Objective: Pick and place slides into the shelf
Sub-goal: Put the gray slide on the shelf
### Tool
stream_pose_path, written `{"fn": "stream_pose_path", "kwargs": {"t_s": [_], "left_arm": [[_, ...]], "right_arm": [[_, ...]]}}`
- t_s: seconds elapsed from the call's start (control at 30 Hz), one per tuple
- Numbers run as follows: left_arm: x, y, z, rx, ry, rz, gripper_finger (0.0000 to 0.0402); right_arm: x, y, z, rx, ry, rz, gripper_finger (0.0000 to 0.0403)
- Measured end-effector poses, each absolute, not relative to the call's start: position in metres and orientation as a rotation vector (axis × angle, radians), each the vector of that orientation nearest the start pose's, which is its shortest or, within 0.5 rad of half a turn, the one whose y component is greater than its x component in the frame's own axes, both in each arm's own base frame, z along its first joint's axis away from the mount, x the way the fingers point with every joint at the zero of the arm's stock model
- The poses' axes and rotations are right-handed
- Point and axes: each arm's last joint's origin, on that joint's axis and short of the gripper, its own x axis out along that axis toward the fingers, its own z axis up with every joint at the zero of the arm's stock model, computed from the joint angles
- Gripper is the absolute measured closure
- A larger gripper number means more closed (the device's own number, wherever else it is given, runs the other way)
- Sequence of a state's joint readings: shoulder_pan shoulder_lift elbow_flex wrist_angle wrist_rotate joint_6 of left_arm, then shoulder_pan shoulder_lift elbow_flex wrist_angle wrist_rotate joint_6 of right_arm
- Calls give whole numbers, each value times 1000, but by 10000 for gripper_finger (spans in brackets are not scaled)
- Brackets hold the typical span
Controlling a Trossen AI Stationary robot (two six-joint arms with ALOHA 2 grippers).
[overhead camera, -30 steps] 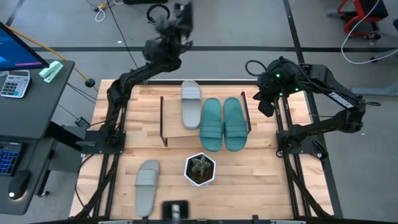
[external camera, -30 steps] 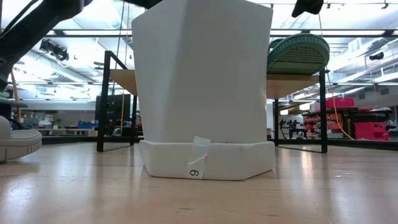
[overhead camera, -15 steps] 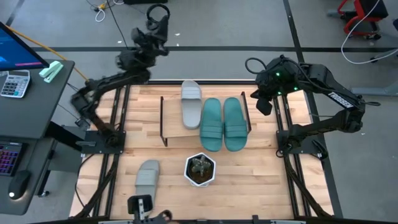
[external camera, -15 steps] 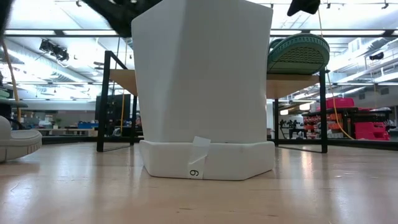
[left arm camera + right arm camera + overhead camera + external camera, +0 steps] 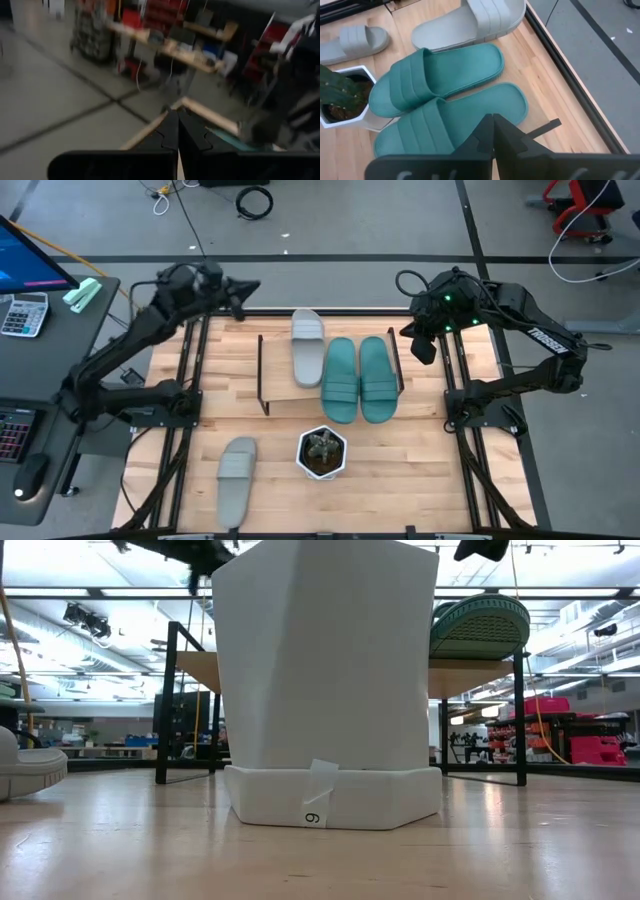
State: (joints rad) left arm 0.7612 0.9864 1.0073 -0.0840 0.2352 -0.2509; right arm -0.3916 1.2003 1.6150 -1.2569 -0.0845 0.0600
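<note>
The shelf (image 5: 278, 380) stands mid-table and carries three slides. A light grey slide (image 5: 307, 346) lies at its left, with its far end jutting past the board. Two teal slides (image 5: 340, 380) (image 5: 375, 378) lie side by side on their soles at the right and also show in the right wrist view (image 5: 440, 75). The second grey slide (image 5: 237, 475) rests flat on the table near the near-left corner. My left gripper (image 5: 240, 287) is shut and hangs over the far-left corner. My right gripper (image 5: 420, 347) is shut, right of the shelf, above the table.
A white hexagonal pot with a plant (image 5: 322, 452) stands just in front of the shelf, right of the loose grey slide; it fills the middle of the low view (image 5: 325, 680). A desk with a calculator (image 5: 24, 313) lies beyond the table's left edge.
My left arm has swung back from high beyond the table's far edge, moving toward the left and near side and coming down to the far-left corner. The slides, shelf and pot have stayed where they were.
</note>
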Motion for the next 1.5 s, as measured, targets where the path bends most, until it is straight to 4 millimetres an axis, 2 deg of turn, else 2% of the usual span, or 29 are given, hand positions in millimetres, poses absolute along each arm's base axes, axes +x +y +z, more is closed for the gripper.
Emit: {"fn": "stream_pose_path", "kwargs": {"t_s": [0.17, 0.4, 0.63, 1.0, 1.23, 1.33, 1.5], "left_arm": [[143, 122, 376, -380, 118, 470, 395], [146, 98, 348, -516, 431, 346, 396], [144, 73, 330, -570, 675, 254, 398], [139, 31, 315, -661, 987, 20, 397], [139, 5, 311, -706, 1103, -104, 396], [139, -7, 293, -789, 1208, -163, 397], [142, -26, 252, -878, 1323, -230, 379]], "right_arm": [[176, -70, 432, 244, 804, -310, 393], [176, -70, 432, 241, 802, -308, 392], [176, -70, 432, 241, 802, -308, 393], [176, -70, 432, 248, 802, -309, 393], [176, -70, 432, 250, 803, -309, 393], [176, -70, 432, 251, 805, -308, 393], [176, -69, 432, 246, 809, -305, 393]]}}
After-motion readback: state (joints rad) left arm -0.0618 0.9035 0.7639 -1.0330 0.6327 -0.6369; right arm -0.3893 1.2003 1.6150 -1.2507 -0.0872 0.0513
